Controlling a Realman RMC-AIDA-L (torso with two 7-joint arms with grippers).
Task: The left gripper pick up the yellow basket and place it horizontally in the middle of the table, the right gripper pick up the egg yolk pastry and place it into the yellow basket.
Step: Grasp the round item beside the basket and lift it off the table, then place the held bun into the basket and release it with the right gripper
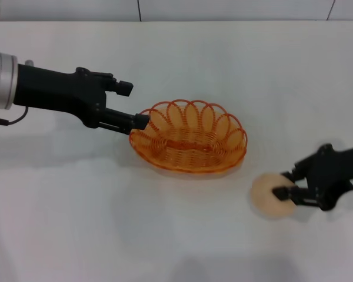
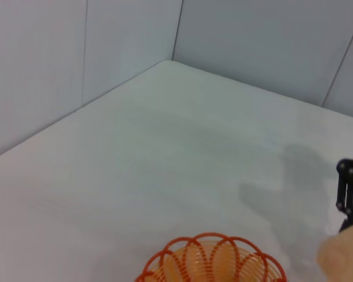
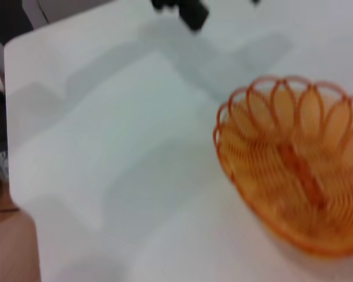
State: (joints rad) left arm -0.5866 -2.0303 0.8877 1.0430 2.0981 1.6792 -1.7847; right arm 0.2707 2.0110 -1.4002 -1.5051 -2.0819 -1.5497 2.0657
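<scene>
The yellow basket (image 1: 188,136) lies lengthwise across the middle of the white table (image 1: 76,223); it also shows in the left wrist view (image 2: 210,263) and the right wrist view (image 3: 297,170). My left gripper (image 1: 132,104) is at the basket's left end, open. Its lower finger (image 1: 140,120) is above the rim and its upper finger is well clear. The egg yolk pastry (image 1: 272,197) is to the right of the basket, nearer the front, with my right gripper (image 1: 283,184) shut on its right side. The pastry also appears in the left wrist view (image 2: 343,257).
A grey panelled wall (image 1: 176,9) runs along the table's far edge. Bare tabletop lies in front of the basket and to its left. Only a narrow gap separates the basket's right end from the pastry.
</scene>
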